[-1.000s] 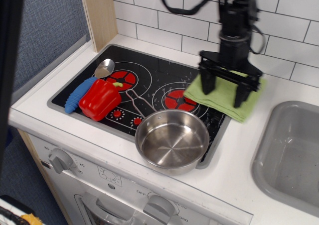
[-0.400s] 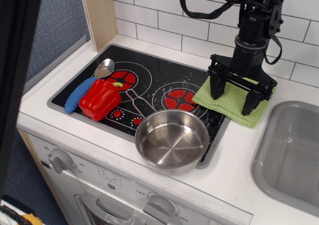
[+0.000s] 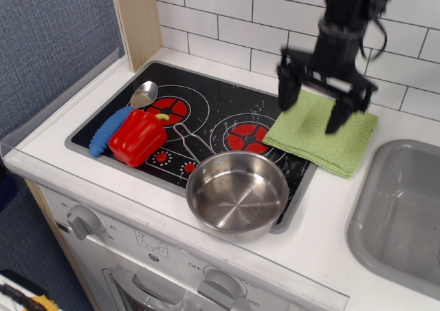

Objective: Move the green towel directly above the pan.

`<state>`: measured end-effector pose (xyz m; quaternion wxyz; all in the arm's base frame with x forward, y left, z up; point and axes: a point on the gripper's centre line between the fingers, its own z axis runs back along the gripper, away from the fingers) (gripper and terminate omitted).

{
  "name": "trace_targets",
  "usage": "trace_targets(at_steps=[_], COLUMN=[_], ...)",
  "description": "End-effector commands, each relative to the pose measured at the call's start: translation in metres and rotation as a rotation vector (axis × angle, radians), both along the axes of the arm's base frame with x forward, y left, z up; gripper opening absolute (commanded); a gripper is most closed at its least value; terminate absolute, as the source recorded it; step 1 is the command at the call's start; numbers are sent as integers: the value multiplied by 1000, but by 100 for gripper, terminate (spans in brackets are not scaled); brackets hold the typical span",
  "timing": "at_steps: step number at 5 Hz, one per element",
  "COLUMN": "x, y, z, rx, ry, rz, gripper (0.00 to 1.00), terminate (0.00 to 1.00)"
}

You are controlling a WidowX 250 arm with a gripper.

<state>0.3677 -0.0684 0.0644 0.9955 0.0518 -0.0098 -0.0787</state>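
Note:
The green towel [image 3: 323, 136] lies flat on the counter, overlapping the right edge of the stove top, just behind and to the right of the pan. The pan [image 3: 237, 195] is a round shiny steel pan at the stove's front right corner, empty. My gripper [image 3: 313, 113] hangs above the towel's back part with its two black fingers spread wide, open and empty, lifted off the cloth.
A red pepper [image 3: 137, 137], a blue-handled spoon [image 3: 120, 118] and a corn-like blue piece lie on the left of the black stove top [image 3: 206, 111]. A grey sink basin [image 3: 402, 215] is at the right. A tiled wall stands behind.
The towel slid to the right and now lies flat on the counter. The gripper has let it go and risen above it, fingers open.

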Motion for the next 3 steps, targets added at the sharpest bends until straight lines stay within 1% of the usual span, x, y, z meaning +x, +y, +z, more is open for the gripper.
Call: trace_targets(at_steps=[1,2,3], x=[-18,-18,-18], y=[3,3,3], z=[31,31,31], rx=[10,10,10], ry=[-36,-36,-36], rz=[6,6,6], gripper=[100,100,100], terminate=[0,0,100])
